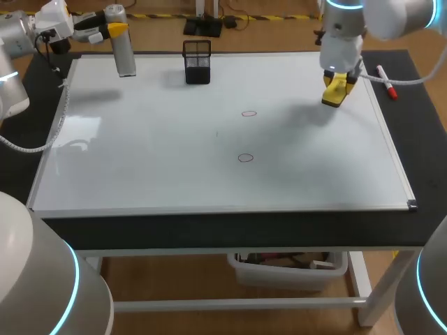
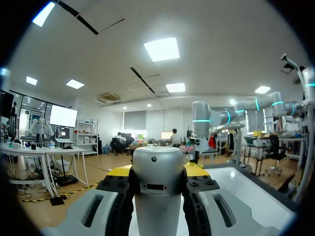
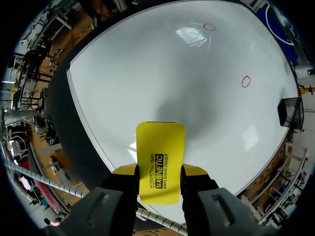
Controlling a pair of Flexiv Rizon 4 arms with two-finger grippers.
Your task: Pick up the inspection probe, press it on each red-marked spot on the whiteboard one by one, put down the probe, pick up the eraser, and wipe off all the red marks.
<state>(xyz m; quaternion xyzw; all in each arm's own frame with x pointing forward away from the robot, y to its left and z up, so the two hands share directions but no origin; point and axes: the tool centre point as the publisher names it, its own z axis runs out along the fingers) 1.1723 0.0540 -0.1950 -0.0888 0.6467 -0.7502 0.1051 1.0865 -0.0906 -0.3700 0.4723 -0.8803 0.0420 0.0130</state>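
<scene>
My left gripper [image 1: 115, 31] is shut on the silver cylindrical inspection probe [image 1: 123, 49], holding it upright above the whiteboard's [image 1: 174, 160] far left corner. In the left wrist view the probe [image 2: 157, 189] stands between the yellow-tipped fingers [image 2: 120, 172]. My right gripper [image 1: 337, 82] is shut on the yellow eraser [image 1: 334, 91], raised over the board's far right part. The right wrist view has the eraser [image 3: 159, 160] clamped between the fingers [image 3: 197, 172], above the white surface. Two red circle marks remain on the board, one [image 1: 249, 113] near the middle and one [image 1: 245, 158] closer to me.
A black mesh holder [image 1: 198, 61] stands at the board's far edge, middle. A red-capped marker [image 1: 386, 82] lies on the dark table right of the board. The board's metal frame [image 1: 395, 160] runs along its right side.
</scene>
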